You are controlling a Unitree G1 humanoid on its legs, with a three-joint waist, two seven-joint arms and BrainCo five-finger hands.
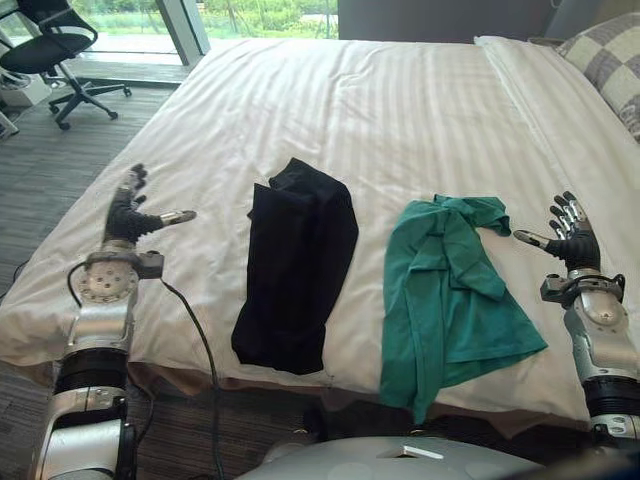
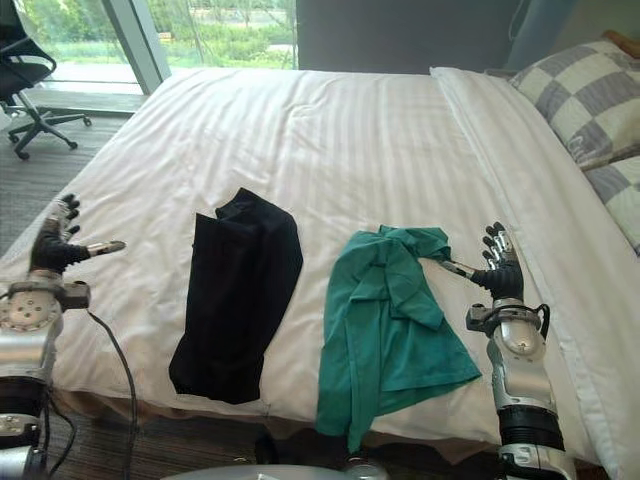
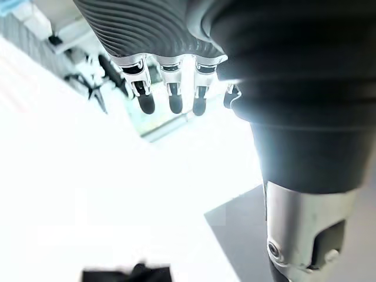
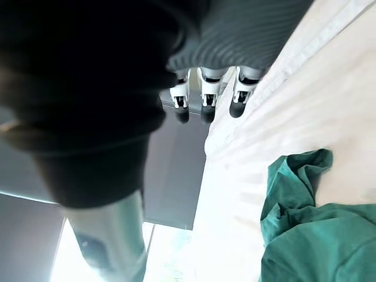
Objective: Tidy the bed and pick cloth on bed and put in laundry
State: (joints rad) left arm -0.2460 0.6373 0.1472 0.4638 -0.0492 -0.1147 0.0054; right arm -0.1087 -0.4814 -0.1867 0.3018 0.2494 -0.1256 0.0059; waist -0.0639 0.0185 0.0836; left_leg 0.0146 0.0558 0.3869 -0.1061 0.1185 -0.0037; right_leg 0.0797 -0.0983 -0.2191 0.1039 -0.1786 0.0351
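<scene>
A black garment (image 1: 296,265) lies crumpled on the white striped bed (image 1: 360,110), near its front edge and left of centre. To its right lies a green garment (image 1: 448,295), its lower end hanging over the bed's edge. My left hand (image 1: 130,215) hovers over the bed's left side, fingers straight and thumb pointing toward the black garment, holding nothing. Just right of the green garment my right hand (image 1: 568,236) is raised, open and empty, its thumb close to the cloth's top corner. The green garment (image 4: 305,229) also shows in the right wrist view.
A checked pillow (image 2: 585,95) rests at the bed's far right. A black office chair (image 1: 55,50) stands on the grey floor by the window at the back left. Dark floor runs along the bed's left side.
</scene>
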